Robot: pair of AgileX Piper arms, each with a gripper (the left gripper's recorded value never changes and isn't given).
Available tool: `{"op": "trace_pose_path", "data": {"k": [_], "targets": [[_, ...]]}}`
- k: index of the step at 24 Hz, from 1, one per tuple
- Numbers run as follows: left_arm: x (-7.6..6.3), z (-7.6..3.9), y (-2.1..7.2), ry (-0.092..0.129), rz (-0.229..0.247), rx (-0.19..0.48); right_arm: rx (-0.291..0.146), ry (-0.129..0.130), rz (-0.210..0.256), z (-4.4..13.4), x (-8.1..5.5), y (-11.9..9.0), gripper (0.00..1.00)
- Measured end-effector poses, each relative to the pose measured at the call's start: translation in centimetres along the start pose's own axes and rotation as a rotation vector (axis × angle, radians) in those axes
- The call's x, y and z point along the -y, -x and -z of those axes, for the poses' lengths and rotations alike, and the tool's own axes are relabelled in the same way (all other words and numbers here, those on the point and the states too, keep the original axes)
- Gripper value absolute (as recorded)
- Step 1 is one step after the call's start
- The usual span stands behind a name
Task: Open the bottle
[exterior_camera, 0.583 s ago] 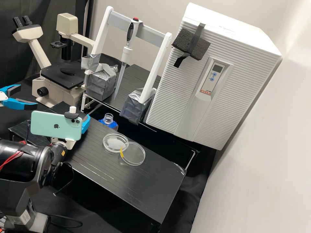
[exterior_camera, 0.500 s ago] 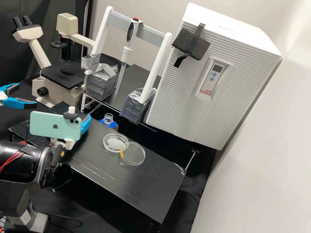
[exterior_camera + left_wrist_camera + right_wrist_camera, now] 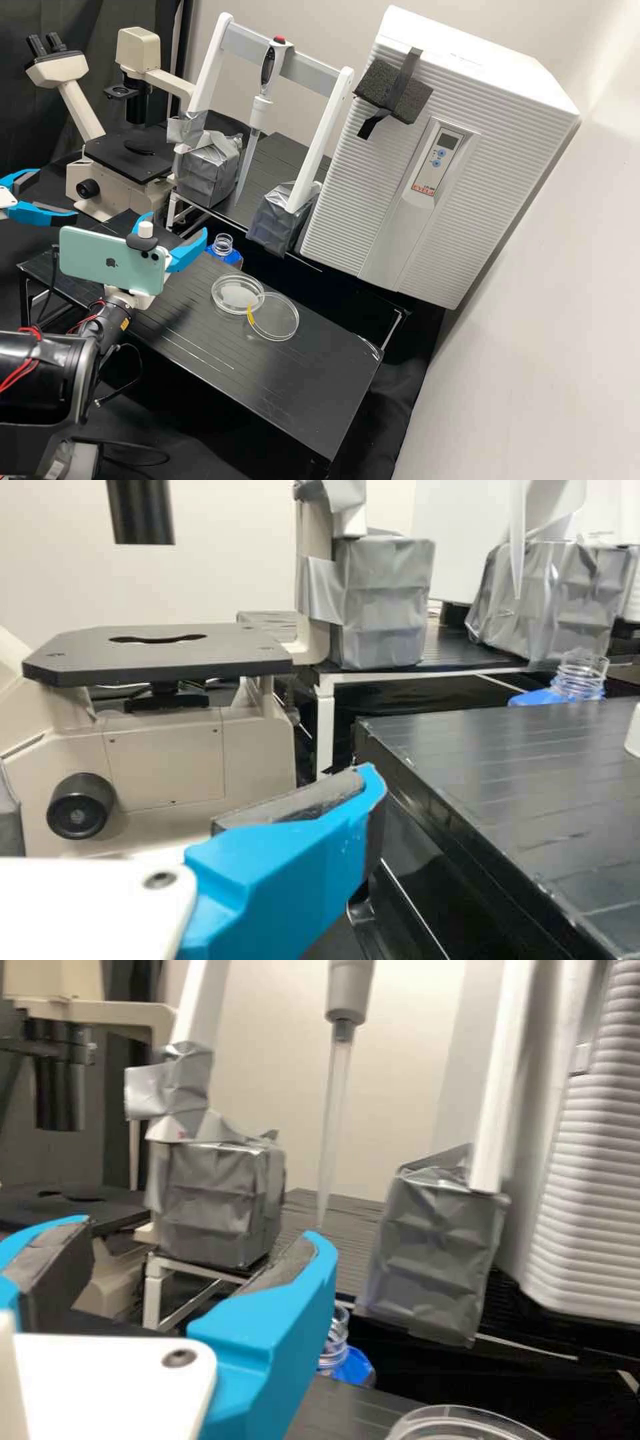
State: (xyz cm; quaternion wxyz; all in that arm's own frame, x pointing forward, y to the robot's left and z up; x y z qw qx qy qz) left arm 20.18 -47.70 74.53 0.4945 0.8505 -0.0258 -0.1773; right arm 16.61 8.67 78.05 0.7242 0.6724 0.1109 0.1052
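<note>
The bottle [image 3: 223, 245] stands at the far edge of the black platform [image 3: 280, 380], with a clear threaded neck and blue below it. No cap shows on its neck. My right gripper [image 3: 175, 230] is open just left of it, fingertips a short way from the neck. In the right wrist view the bottle [image 3: 342, 1345] peeks out from behind one of my fingers [image 3: 290, 1300]. My left gripper [image 3: 47, 195] hangs open at the far left, off the platform and well away from the bottle [image 3: 578, 673]. One of its fingers [image 3: 300, 825] shows in the left wrist view.
Two clear petri dishes [image 3: 237, 293] [image 3: 273, 317] lie overlapping mid-platform. A microscope [image 3: 113, 167] stands at the back left. A pipette [image 3: 257, 113] hangs on a white stand with foil-wrapped feet [image 3: 207, 167]. A large white ribbed instrument [image 3: 433, 153] fills the right.
My right gripper has shifted towards the bottle, and both its blue fingers now show spread apart beside the wrist camera. The left gripper has stayed put.
</note>
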Motion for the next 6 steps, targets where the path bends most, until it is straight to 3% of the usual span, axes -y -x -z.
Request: {"op": "trace_pose_path", "data": {"k": [2, 6], "targets": [[-0.20, 0.00, 0.06, -0.020, -0.011, -0.006, 0.001, 0.001, -0.001, -0.02, -0.02, -0.01, 1.00], [-0.82, -0.08, 0.26, -0.004, -0.048, -0.028, -0.016, 0.008, 0.008, 0.13, 0.07, 0.00, 1.00]]}}
